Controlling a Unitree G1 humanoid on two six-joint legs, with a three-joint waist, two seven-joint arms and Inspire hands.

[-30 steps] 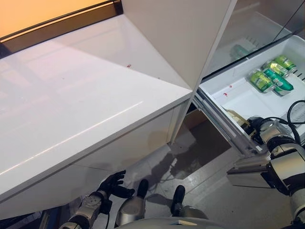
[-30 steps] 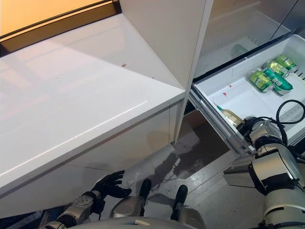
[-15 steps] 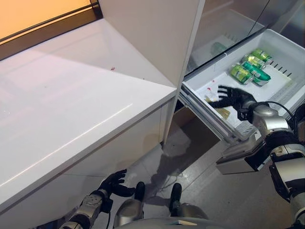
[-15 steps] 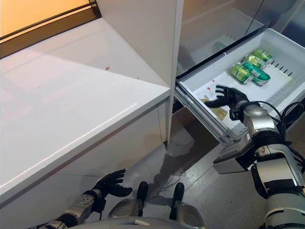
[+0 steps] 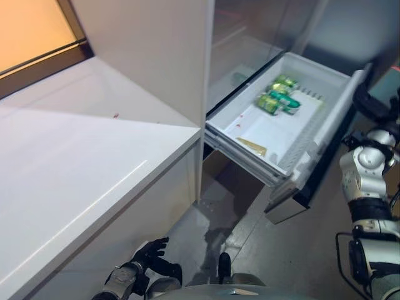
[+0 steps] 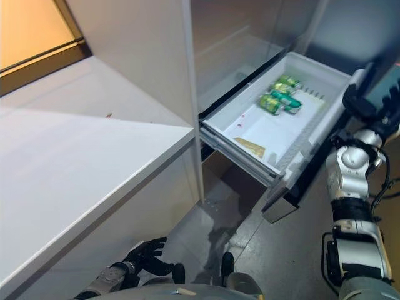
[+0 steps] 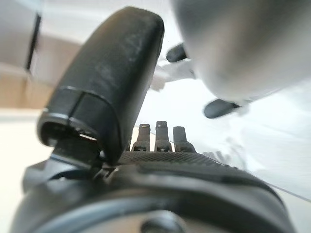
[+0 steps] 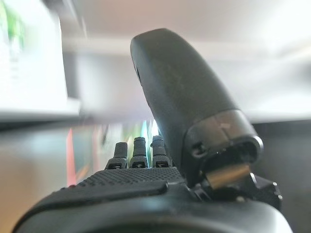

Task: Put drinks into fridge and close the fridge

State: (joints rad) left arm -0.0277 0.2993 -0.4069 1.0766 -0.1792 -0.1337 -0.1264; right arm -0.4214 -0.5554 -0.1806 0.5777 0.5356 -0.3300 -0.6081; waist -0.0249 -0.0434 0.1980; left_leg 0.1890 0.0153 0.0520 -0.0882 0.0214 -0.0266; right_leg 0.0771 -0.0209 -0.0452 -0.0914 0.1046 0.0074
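The white fridge drawer (image 5: 234, 145) stands pulled out. Green cans (image 5: 278, 100) lie on their sides at its far end; they also show in the right eye view (image 6: 281, 99). A flat yellowish packet (image 5: 253, 146) lies on the drawer's floor near its near end. My right hand (image 6: 361, 103) is open and empty, raised just past the drawer's front panel (image 5: 325, 131); its wrist view shows straight fingers (image 8: 138, 150). My left hand (image 5: 150, 251) hangs low beside my thigh, open and empty, with relaxed fingers (image 7: 160, 136).
A white counter (image 5: 75, 169) runs along the left, ending at the fridge's white side panel (image 5: 156, 56). The green cans reflect dimly in the glossy panel above the drawer. A grey floor (image 5: 256, 244) lies under the drawer.
The camera has swung to the right. My right hand has lifted out of the drawer, away from the yellowish packet, and now stands outside the drawer's front panel. The left hand stays low.
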